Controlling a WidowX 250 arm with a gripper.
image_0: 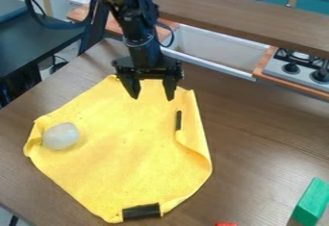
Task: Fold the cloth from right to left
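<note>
The black gripper (151,94) hangs over the top part of the yellow cloth (122,148), its two fingers apart with nothing between them. The cloth lies mostly flat on the brown table, and its right edge is curled inward in a narrow fold. A whitish round object (60,136) rests on the cloth's left side. A black strip (141,211) is at the bottom edge, and a smaller dark strip (179,120) is near the right edge.
A green block (311,202) stands on the table (270,143) at the lower right, and part of a red object (225,224) shows at the bottom edge. Behind are a wooden shelf (237,16) and a toy stove (298,69).
</note>
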